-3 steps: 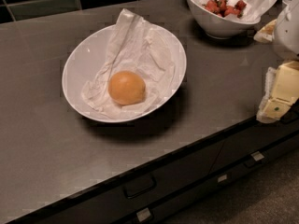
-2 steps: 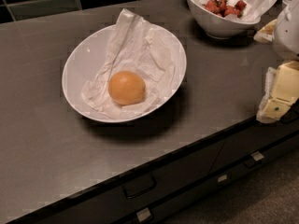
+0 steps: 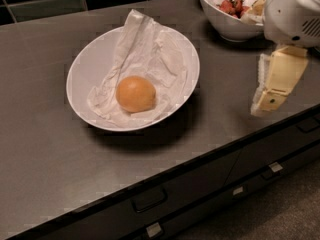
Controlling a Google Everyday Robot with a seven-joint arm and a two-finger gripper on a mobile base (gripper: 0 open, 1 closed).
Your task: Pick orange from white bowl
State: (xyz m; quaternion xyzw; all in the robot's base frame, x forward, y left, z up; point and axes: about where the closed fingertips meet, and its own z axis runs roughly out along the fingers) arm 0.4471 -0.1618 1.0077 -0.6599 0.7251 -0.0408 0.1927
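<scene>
Squarely on a crumpled paper napkin (image 3: 145, 49), the orange (image 3: 135, 94) rests inside the white bowl (image 3: 82, 79), a little toward 6 o'clock from the bowl's centre and touching nothing but the paper. The napkin spills from the rim at 12 o'clock down across the basin to about 7 o'clock. The bowl stands on a dark grey counter (image 3: 50, 174), its shadow falling toward 5 o'clock.

At 3 o'clock from the bowl, well apart from it, the robot's gripper (image 3: 267, 101) hangs over the counter near the front edge, cream-coloured, pointing down and tilted slightly toward 7 o'clock. It holds nothing; whether it is open or closed cannot be told from this angle. The white arm housing (image 3: 295, 11) sits above it at the frame's 2 o'clock corner.

A smaller white bowl (image 3: 225, 29) of strawberries (image 3: 231, 5) stands at 2 o'clock from the large bowl, its right side partly covered by the housing. Dark tiles (image 3: 45, 4) line the wall at 12 o'clock, and drawers (image 3: 200, 184) with recessed handles (image 3: 148, 200) run below the counter at 6 o'clock.
</scene>
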